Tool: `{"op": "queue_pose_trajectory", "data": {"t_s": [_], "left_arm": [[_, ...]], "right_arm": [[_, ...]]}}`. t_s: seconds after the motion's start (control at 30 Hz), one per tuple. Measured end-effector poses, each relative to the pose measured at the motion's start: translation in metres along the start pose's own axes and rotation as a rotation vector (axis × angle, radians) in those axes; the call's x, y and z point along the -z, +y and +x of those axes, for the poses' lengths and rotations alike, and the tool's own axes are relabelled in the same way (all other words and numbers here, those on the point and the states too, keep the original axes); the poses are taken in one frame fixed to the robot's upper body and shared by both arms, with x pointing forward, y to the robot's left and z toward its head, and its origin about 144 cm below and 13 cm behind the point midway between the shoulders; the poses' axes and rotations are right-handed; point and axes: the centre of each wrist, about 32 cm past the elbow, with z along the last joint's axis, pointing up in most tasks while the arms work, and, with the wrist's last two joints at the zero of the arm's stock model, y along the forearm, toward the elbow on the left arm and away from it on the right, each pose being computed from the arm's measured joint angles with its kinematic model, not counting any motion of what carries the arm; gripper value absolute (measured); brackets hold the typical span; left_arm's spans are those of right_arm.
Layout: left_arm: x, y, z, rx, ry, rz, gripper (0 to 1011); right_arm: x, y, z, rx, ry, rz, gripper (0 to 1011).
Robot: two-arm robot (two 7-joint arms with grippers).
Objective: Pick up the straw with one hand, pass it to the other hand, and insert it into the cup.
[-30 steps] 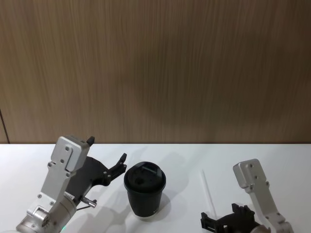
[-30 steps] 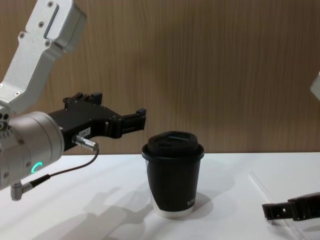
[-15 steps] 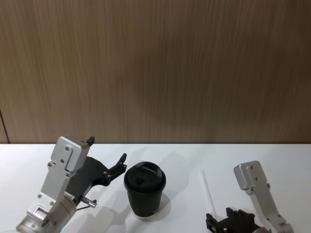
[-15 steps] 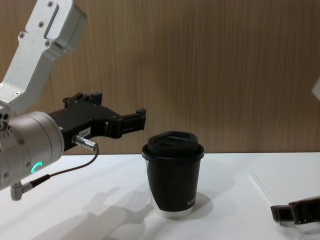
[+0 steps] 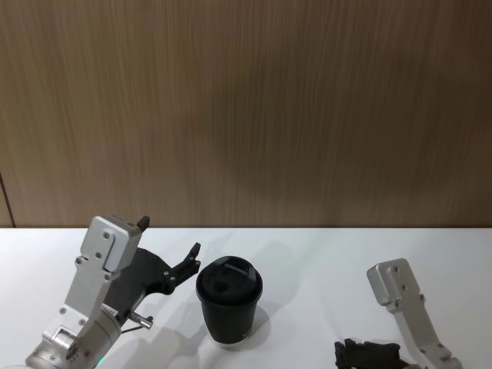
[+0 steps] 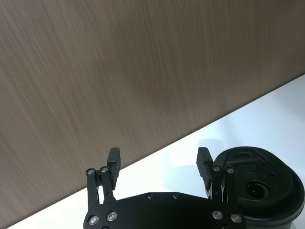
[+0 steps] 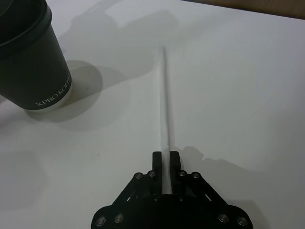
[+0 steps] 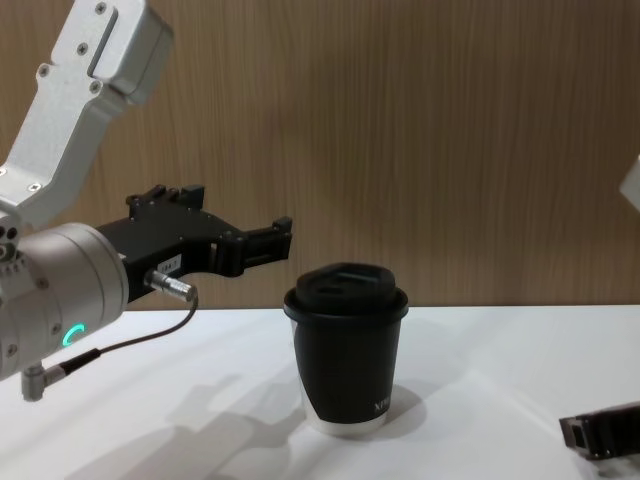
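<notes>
- In the head view the right pincer (image 5: 365, 354) is a dark shape low on the white desk (image 5: 307, 254), to the right of the cup (image 5: 229, 307) and nearer the robot.
- The right wrist view makes the grip plain. The right pincer (image 7: 165, 157) has its two fingers pressed together on the near end of the straw (image 7: 165, 95). The straw runs straight ahead over the desk (image 7: 238, 71), apart from the cup (image 7: 28, 67). I cannot tell whether it is lifted.
- The left wrist view shows the left pincer (image 6: 159, 162) with its fingers wide apart, one finger just beside the cup (image 6: 259, 186) lid.
- The chest view shows the left pincer (image 8: 270, 240) held in the air, higher than the cup (image 8: 348, 350) and to its left.
- Compared with half a second ago, the right pincer (image 8: 600, 435) has drawn back toward the robot. The left pincer (image 5: 168, 237) and the cup have not moved.
- Count: one straw, one cup, two pincers.
</notes>
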Motion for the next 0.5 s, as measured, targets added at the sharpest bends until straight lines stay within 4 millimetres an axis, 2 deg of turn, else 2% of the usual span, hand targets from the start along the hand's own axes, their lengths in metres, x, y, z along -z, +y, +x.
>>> {"op": "queue_pose_trajectory", "data": {"t_s": [0.2, 0.5], "left_arm": [[0.0000, 0.0000, 0.0000, 0.000, 0.000, 0.000, 1004], [0.0000, 0.0000, 0.0000, 0.000, 0.000, 0.000, 1003]], "right_arm": [[0.0005, 0.0001, 0.0004, -0.005, 0.000, -0.005, 42], [0.0009, 0.0011, 0.0014, -0.003, 0.003, -0.009, 2]]}}
